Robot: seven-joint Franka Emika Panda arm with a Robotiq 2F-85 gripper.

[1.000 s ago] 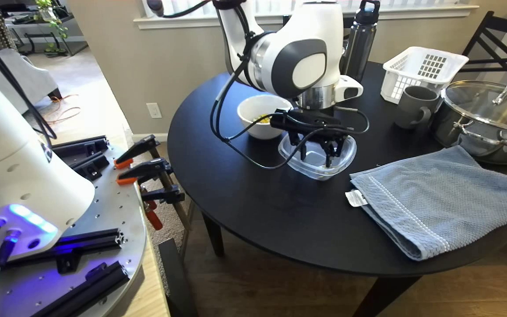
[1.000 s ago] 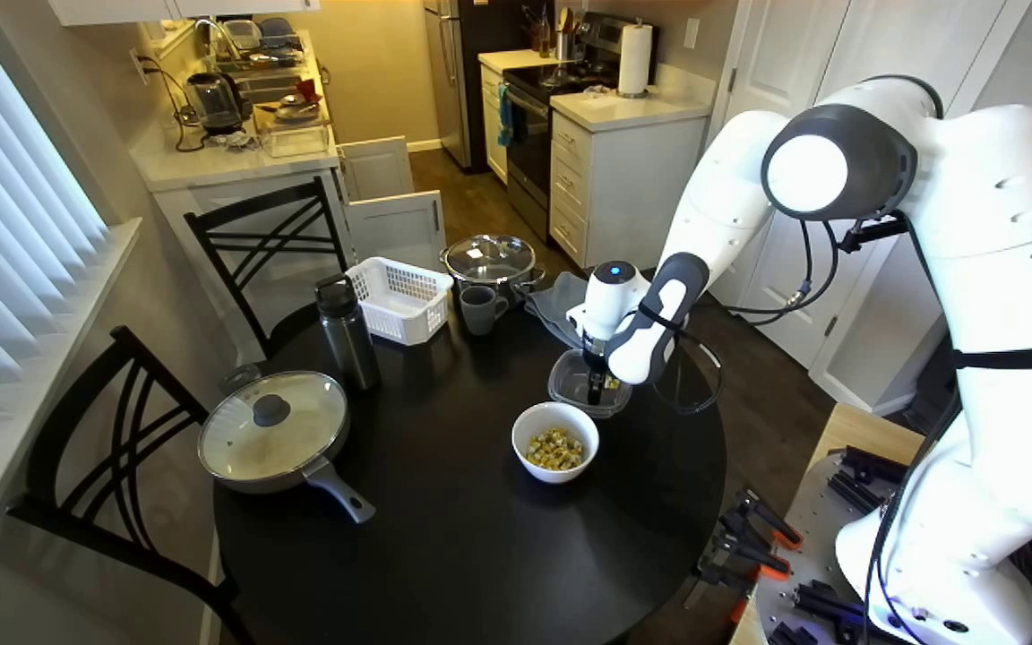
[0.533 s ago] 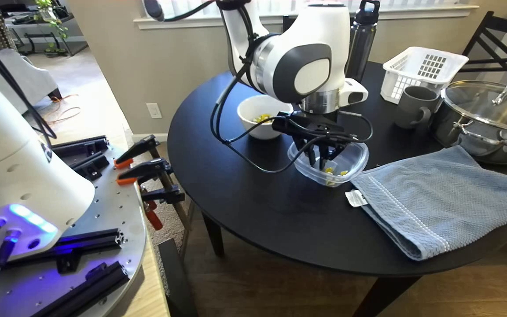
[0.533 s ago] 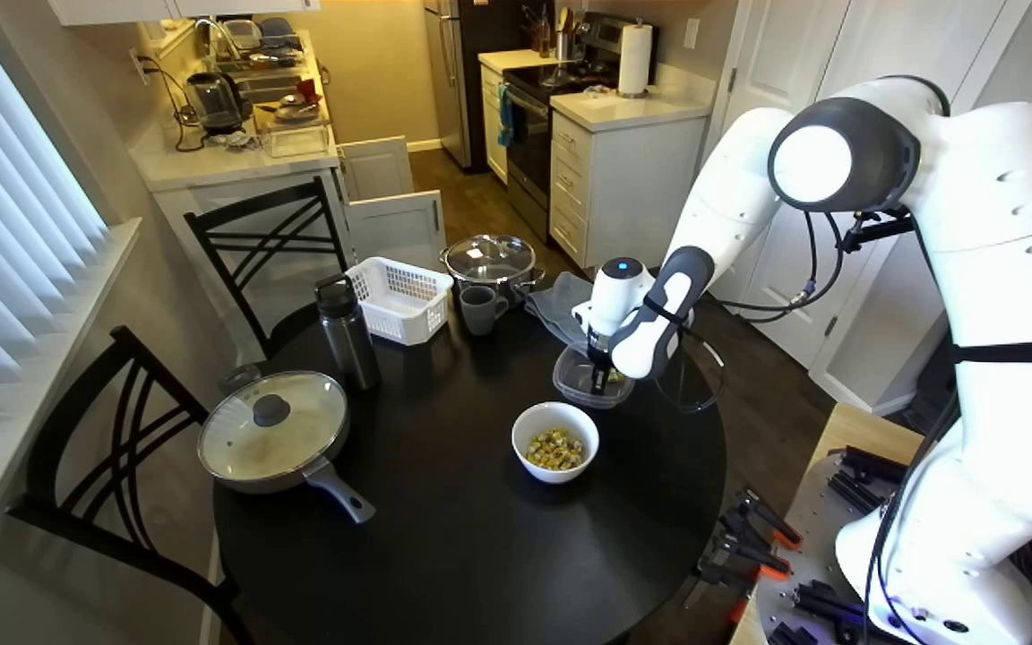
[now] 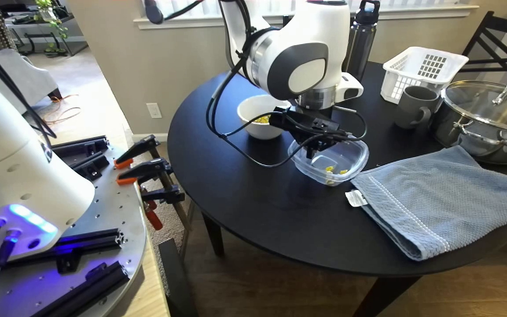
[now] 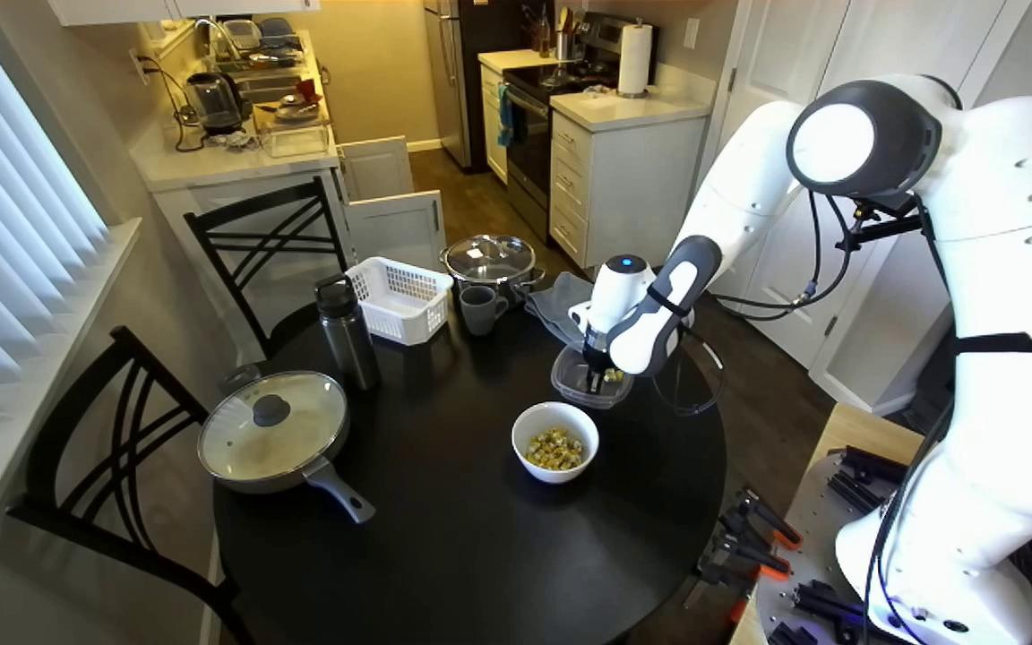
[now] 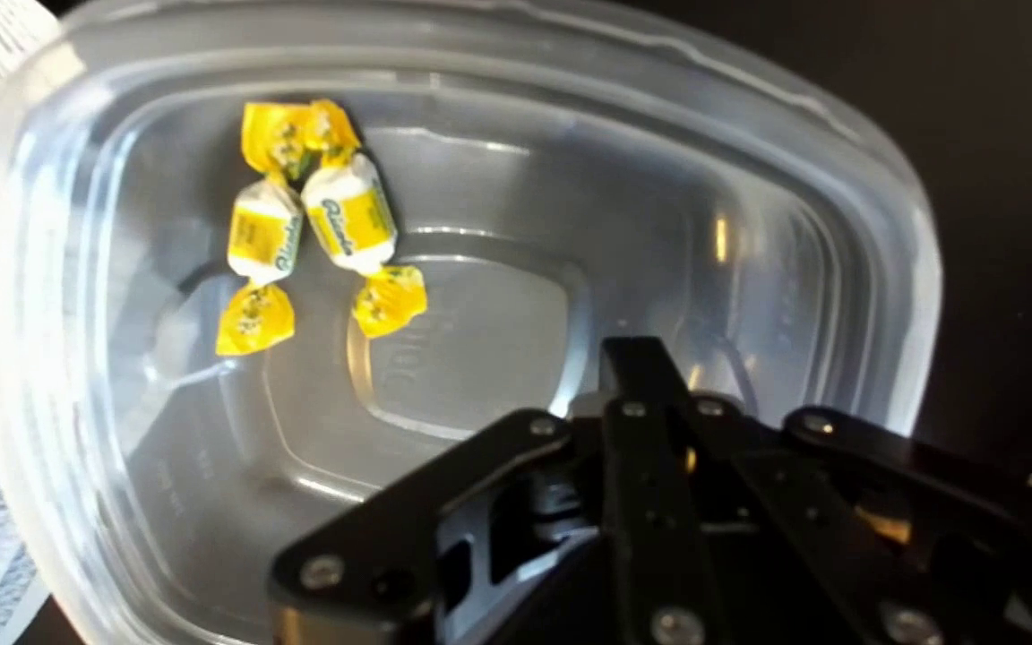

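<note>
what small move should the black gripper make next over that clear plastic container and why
I'd probably shift the black gripper sideways, toward the two yellow-and-white wrapped candies: in the wrist view they lie together toward one side of the clear rounded plastic container, apart from the jaws, which look closed with no candy seen between them.

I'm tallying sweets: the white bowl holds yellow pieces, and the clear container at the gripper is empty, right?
The clear container isn't empty: the wrist view shows two yellow-wrapped candies lying in it. The white bowl does hold yellow pieces.
</note>
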